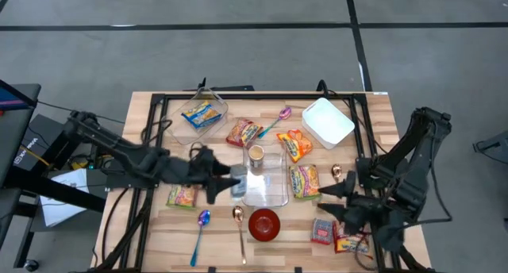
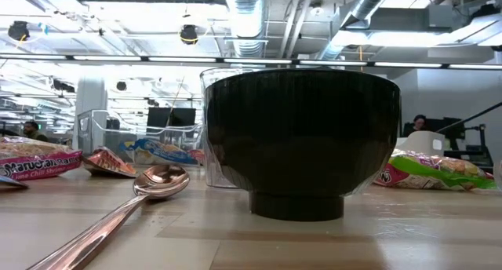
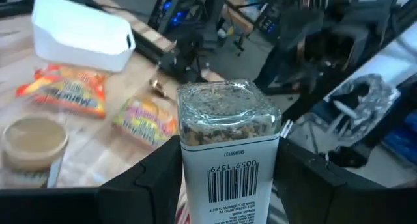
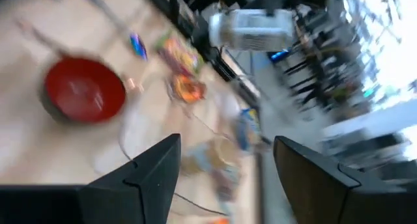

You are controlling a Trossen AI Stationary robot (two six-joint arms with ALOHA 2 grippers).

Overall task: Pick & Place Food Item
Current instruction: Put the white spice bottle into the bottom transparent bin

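A clear spice jar (image 3: 228, 146) is held tilted between the left gripper's (image 1: 226, 184) fingers, clamped above the table at the clear tray's (image 1: 274, 195) left edge; the right gripper (image 1: 332, 200), jaws apart and empty, waits opposite.

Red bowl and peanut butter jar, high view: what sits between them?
High view: part of the clear tray lies between the red bowl and the peanut butter jar, which stands in it.

Clear spice jar (image 3: 227, 146) between the left gripper (image 3: 221, 185) jaws, barcode facing the camera.
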